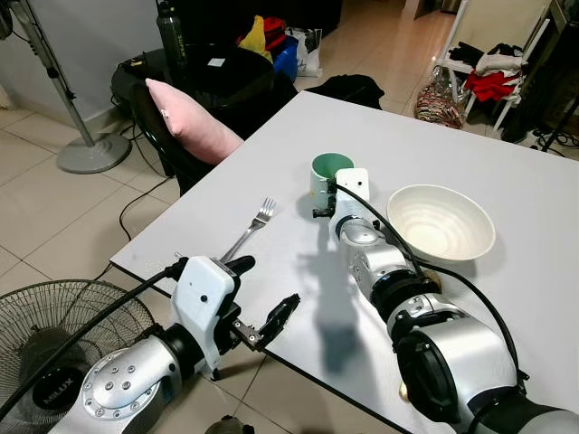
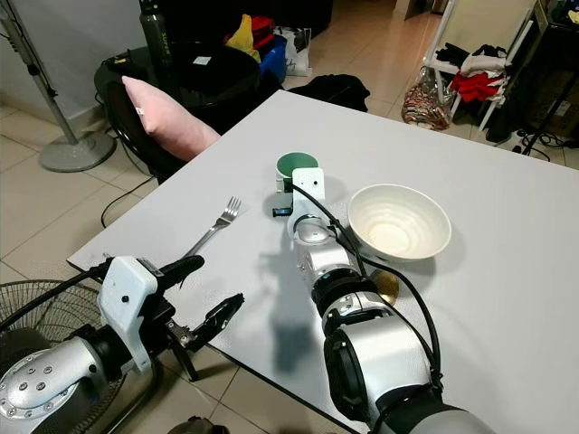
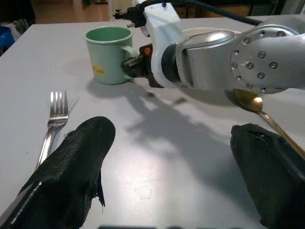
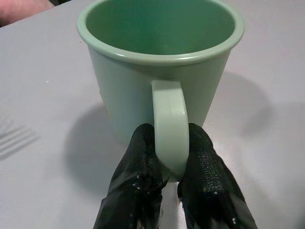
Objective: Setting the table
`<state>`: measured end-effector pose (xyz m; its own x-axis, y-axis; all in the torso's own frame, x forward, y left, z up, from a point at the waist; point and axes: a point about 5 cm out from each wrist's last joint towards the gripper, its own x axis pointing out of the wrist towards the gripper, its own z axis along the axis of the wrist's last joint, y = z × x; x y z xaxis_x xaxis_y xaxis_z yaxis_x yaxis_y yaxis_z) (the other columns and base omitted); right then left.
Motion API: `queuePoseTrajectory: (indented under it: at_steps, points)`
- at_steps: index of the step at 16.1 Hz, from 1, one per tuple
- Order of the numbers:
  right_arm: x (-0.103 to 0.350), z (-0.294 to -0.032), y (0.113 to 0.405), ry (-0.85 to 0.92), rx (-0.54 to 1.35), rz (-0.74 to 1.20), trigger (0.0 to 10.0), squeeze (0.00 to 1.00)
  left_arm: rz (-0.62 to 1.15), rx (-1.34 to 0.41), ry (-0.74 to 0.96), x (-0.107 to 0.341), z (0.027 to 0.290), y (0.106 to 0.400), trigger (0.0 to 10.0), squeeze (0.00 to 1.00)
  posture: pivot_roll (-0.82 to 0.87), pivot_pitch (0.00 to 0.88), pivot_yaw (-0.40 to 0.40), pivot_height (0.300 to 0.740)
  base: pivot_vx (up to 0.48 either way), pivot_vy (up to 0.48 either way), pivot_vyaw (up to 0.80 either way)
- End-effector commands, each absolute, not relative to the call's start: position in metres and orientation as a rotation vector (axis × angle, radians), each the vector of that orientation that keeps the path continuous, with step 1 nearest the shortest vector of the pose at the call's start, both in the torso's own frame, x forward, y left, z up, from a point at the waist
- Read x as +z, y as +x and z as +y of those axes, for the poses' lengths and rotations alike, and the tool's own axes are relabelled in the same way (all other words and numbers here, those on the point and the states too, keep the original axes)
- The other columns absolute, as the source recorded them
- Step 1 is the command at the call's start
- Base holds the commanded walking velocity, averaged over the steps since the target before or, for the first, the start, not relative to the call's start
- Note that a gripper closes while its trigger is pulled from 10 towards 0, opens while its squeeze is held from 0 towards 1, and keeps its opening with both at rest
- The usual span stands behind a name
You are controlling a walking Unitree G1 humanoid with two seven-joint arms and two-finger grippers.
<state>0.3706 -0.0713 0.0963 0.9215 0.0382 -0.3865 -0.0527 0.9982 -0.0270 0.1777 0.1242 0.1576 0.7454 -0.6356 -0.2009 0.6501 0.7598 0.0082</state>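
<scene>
Gripping: right gripper clamped on the handle of the green mug
Where: mug upright on the surface, beside the white bowl
Handling: empty, rigid, likely light; thin handle may swivel
Left gripper: fingers apart, near the fork

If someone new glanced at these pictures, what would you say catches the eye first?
Most striking is the right end effector pinching the handle of the green mug near the middle of the white table. Just to its right sits a white bowl, with a fork to the left. The left end effector hovers open at the table's near edge.
</scene>
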Motion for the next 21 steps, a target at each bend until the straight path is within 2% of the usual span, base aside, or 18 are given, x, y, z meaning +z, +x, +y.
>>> queuePoseTrajectory:
  at_steps: [1, 2, 9, 12, 15, 16, 17, 18, 21]
  points:
    - [0.082, -0.076, 0.363, -0.011, 0.018, 0.465, 10.0, 0.73, 0.2, -0.723, 0.089, 0.157, 0.124, 0.178, 10.0, 0.17, -0.02, 0.0, 0.033, 0.74, 0.0, 0.0, 0.0]
    - [0.082, -0.076, 0.363, -0.005, 0.014, 0.464, 10.0, 1.0, 0.201, -0.723, 0.09, 0.157, 0.124, 0.179, 10.0, 0.16, -0.02, 0.0, 0.034, 0.74, 0.0, 0.0, 0.0]
    - [0.095, -0.083, 0.363, 0.035, 0.07, 0.4, 10.0, 1.0, 0.197, -0.721, 0.096, 0.157, 0.126, 0.182, 10.0, 0.16, -0.02, 0.0, 0.039, 0.74, 0.0, 0.0, 0.0]
    - [0.122, -0.094, 0.341, 0.068, 0.128, 0.342, 10.0, 1.0, 0.173, -0.695, 0.072, 0.161, 0.13, 0.183, 10.0, 0.16, -0.02, 0.0, 0.041, 0.74, 0.0, 0.0, 0.0]
    - [0.158, -0.109, 0.304, 0.063, 0.188, 0.282, 10.0, 1.0, 0.127, -0.633, 0.035, 0.166, 0.135, 0.183, 10.0, 0.16, -0.03, 0.0, 0.051, 0.74, 0.0, 0.0, 0.0]
    - [0.166, -0.112, 0.294, 0.066, 0.231, 0.237, 10.0, 0.91, 0.106, -0.543, 0.044, 0.167, 0.139, 0.187, 10.0, 0.16, -0.04, 0.0, 0.058, 0.74, 0.0, 0.0, 0.0]
    - [0.174, -0.113, 0.286, 0.047, 0.284, 0.17, 10.0, 0.34, 0.074, -0.452, 0.058, 0.168, 0.143, 0.192, 10.0, 0.16, -0.04, 0.0, 0.061, 0.74, 0.0, 0.0, 0.0]
    - [0.179, -0.112, 0.282, 0.038, 0.326, 0.118, 10.0, 0.0, 0.062, -0.393, 0.073, 0.168, 0.145, 0.194, 10.0, 0.16, -0.04, 0.0, 0.064, 0.74, 0.0, 0.0, 0.0]
    - [0.173, -0.112, 0.261, 0.03, 0.363, 0.108, 10.0, 0.0, 0.106, -0.261, 0.096, 0.156, 0.147, 0.198, 10.0, 0.14, -0.06, 0.0, 0.076, 0.74, -0.201, 0.0, 0.0]
